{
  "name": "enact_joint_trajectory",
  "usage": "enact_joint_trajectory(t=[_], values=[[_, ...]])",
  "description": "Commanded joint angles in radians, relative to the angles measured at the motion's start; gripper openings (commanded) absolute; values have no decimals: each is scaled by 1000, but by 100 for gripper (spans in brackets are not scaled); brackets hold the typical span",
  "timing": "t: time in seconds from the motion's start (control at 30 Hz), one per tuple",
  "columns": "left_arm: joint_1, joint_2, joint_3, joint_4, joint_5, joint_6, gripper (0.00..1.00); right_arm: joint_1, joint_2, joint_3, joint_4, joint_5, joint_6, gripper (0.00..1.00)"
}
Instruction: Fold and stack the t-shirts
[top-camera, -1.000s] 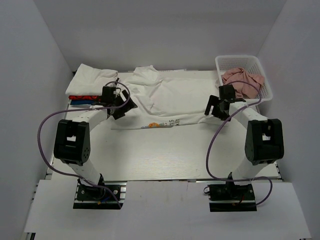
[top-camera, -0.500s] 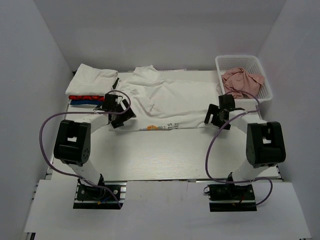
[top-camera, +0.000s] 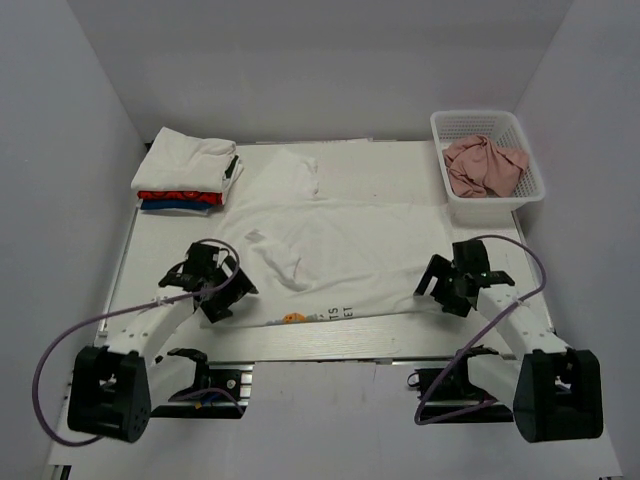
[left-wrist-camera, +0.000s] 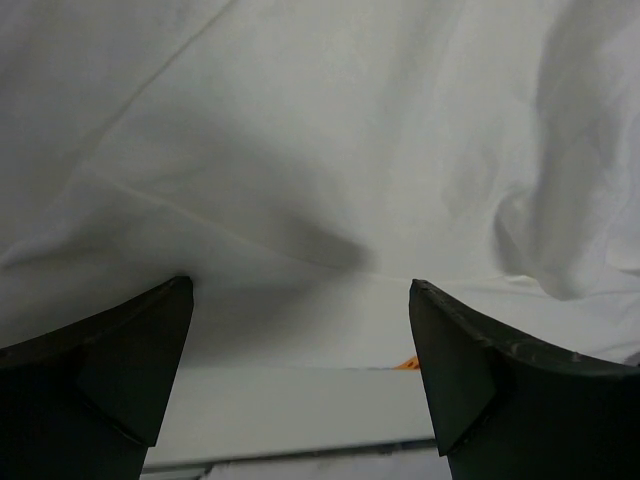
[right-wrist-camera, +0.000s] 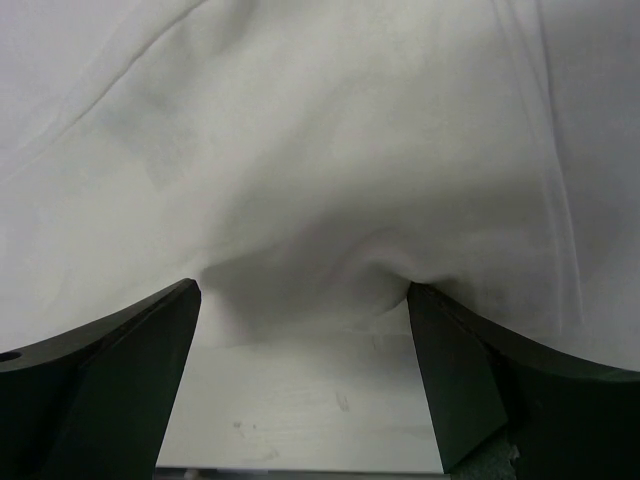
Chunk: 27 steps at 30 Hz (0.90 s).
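Table, white tee btwn L gripper, R gripper

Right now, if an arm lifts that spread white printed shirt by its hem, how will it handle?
Probably floppy: the white printed shirt lies wrinkled with a bunched fold, so it should sag between grip points. Likely light: thin cloth. Pushed, it would probably ruck up on the table rather than slide.
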<state>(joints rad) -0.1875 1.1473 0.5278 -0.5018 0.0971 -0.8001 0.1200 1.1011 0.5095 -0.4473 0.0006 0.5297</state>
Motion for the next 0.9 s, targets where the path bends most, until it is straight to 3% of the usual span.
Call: enact_joint_trajectory(t=[0.0, 0.17, 0.3, 0.5, 0.73, 0.8, 0.83, 0.87], values=[[-13, -151, -66, -286, 78, -114, 99, -2, -87, -45, -195, -77, 90, 90], [-13, -351, 63, -423, -60, -185, 99, 3, -191, 62, -238, -31, 70, 90], [-13, -312, 182, -278, -151, -124, 99, 6, -201, 194, -189, 36, 33, 90], [-23, 101, 467, 15, 10, 15, 99, 7, -41, 369, -58, 96, 21, 90], [-32, 589, 986, 5, -125, 229, 99, 32, 293, 624, -21, 254, 15, 90], [-32, 698, 1183, -13, -142, 292, 99, 43, 388, 684, -22, 314, 16, 90], [-32, 823, 1263, -62, -142, 311, 99, 49, 407, 719, -22, 325, 21, 90], [-41, 891, 1431, -87, -151, 331, 99, 58, 423, 748, -22, 357, 21, 90]])
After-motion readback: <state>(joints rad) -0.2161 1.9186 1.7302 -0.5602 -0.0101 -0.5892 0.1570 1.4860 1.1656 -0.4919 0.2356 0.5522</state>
